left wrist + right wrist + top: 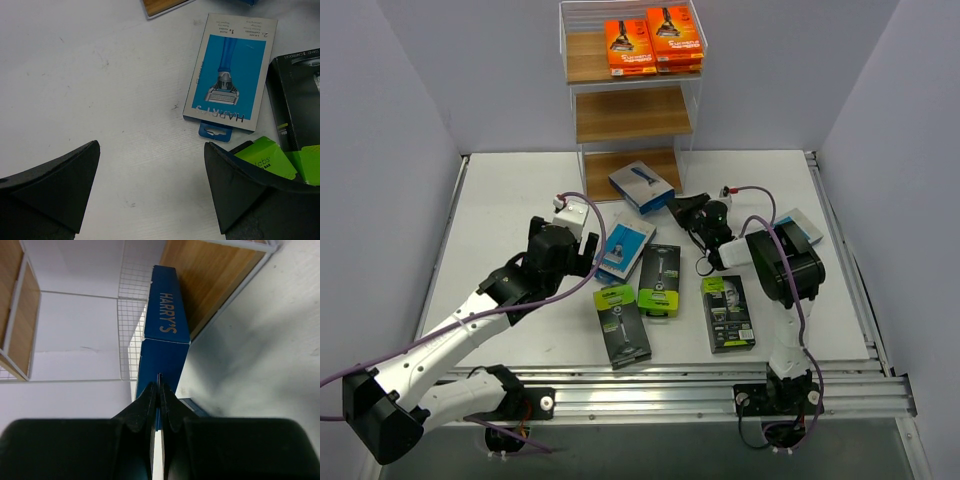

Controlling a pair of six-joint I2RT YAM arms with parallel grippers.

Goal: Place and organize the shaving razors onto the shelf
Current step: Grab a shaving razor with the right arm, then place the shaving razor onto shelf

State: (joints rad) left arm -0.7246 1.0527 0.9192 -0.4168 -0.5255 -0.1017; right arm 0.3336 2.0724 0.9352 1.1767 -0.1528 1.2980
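orange razor packs (653, 45) atop shelf (632, 115); blue pack (642, 187) gripped edgewise

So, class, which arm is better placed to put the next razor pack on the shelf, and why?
Right. The right hand is shut on the blue Harry's pack, just in front of the shelf. The left hand hangs open and empty over the table, farther from the shelf.

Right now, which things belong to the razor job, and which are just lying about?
Job: shelf; orange packs on its top tier; Harry's pack in right gripper; blue pack below left gripper; third blue pack by right arm; three black-and-green packs.
Lying about: only purple cables, metal rail.
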